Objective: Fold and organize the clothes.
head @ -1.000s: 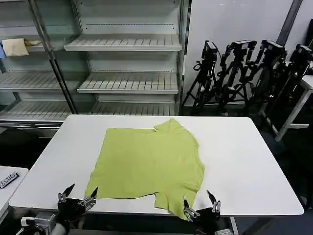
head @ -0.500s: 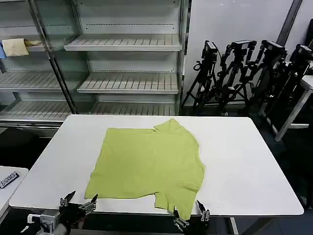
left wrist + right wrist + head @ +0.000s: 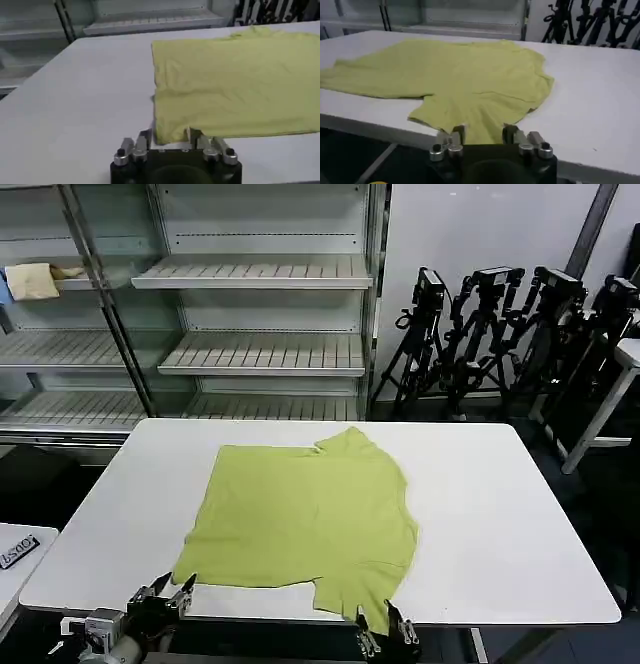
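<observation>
I have the left tool [image 3: 163,594] at the near edge of the worktop [image 3: 500,524], with the near left corner of the T-shirt [image 3: 305,519] between its fingers; whether it is clamped on that corner I cannot tell. My right tool [image 3: 380,629] sits at the same near edge, fingers likewise either side of the sleeve hem that droops towards the worktop's lip. Whether either pair of fingertips holds fabric I cannot tell.

Ahead of both tools the T-shirt lies spread nearly flat in the middle of the worktop, far sleeve pointing away from me, a few soft ripples by the near hem. Beyond it stand shelves [image 3: 265,354].

As I read it, no fold is made yet: the corner grasps come first, with all the folding and tidying left.
</observation>
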Robot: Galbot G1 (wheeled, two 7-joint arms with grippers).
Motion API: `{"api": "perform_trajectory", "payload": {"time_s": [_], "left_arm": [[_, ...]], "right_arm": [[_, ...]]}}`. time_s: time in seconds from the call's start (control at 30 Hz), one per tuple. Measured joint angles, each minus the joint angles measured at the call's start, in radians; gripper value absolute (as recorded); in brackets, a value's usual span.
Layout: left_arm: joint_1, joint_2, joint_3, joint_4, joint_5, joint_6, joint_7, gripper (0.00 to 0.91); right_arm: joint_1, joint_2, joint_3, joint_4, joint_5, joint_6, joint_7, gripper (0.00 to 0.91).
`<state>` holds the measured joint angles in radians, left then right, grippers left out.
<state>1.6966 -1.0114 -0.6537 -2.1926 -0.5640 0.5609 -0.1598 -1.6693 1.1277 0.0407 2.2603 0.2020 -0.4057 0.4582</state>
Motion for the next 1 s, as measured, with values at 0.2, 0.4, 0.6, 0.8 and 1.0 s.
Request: {"api": "perform_trajectory", "payload": {"time_s": [0.2,0.4,0.6,0.8,1.0], "left_arm": [[0.000,0.000,-0.005,0.000,-0.019,-0.005,0.003,0.030],[0.012,-0.007,-0.017,-0.016,-0.038,-0.015,0.004,0.030],[0.032,-0.018,-0.041,-0.067,-0.053,-0.021,0.003,0.030],[0.045,-0.016,-0.072,-0.132,-0.064,-0.032,0.000,0.030],[0.033,-0.004,-0.083,-0.150,-0.085,-0.043,0.000,0.030]], "right_arm": [[-0.007,-0.003,0.006,0.011,0.002,0.006,-0.004,0.000],[-0.025,-0.015,0.025,0.041,-0.007,0.022,-0.011,0.000],[-0.038,-0.031,0.060,0.100,-0.002,0.034,-0.021,0.000],[-0.027,-0.049,0.103,0.136,0.017,0.034,-0.027,0.000],[0.013,-0.064,0.137,0.143,0.053,0.025,-0.033,0.000]]}}
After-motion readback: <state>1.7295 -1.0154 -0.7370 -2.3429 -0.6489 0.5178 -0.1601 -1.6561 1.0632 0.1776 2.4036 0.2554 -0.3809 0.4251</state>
